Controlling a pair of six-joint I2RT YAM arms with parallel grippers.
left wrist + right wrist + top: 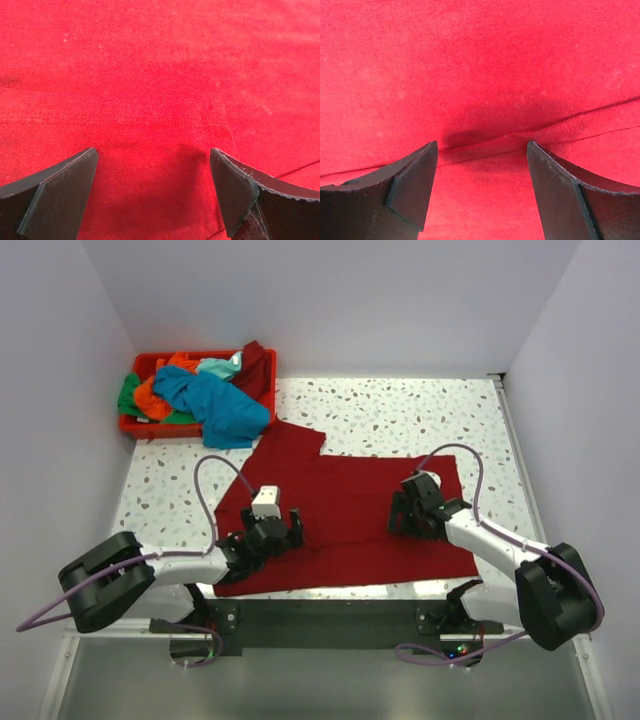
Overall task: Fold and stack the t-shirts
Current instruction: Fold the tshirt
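Observation:
A large dark red t-shirt [345, 510] lies spread on the speckled table [400, 410]. My left gripper [283, 527] hovers low over its left part, jaws open, red cloth [155, 100] with a stitched hem line filling that wrist view. My right gripper [408, 519] stands over the shirt's right part, open, with a fold edge [520, 135] of red cloth running between its fingers. Nothing is held by either. More t-shirts, teal blue [215, 405], orange [152, 398] and green [128, 395], lie piled in the bin at the back left.
A red plastic bin [135, 426] stands at the back left corner, the teal shirt spilling over its front rim onto the table. White walls close in the left, back and right sides. The arms' bases and cables sit along the near edge.

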